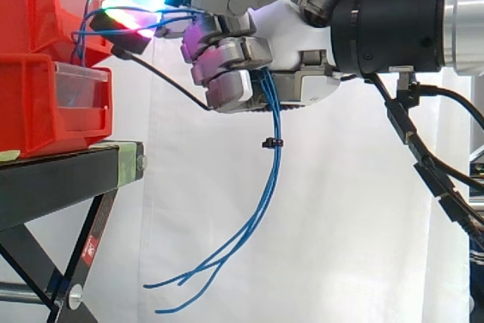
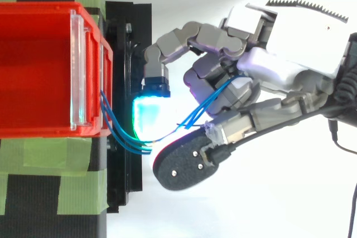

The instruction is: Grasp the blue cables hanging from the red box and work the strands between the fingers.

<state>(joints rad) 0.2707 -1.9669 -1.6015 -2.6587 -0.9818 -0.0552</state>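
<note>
Thin blue cables (image 1: 266, 187) come out of the front of the lower red box, run right into my hand (image 1: 295, 73), then drop below it in loose strands that end near the floor. A small black tie sits on the hanging bundle. In the top view the blue cables (image 2: 120, 135) leave the red box (image 2: 39, 68) and pass between a glowing cyan fingertip (image 2: 149, 116) and the thumb, into my hand (image 2: 268, 76). The fingers are curled round the strands just right of the box.
A second red bin (image 1: 53, 107) with a clear front sits under the upper one on a black stand (image 1: 68, 175). Green tape (image 2: 50, 176) covers part of the stand top. A white curtain hangs behind.
</note>
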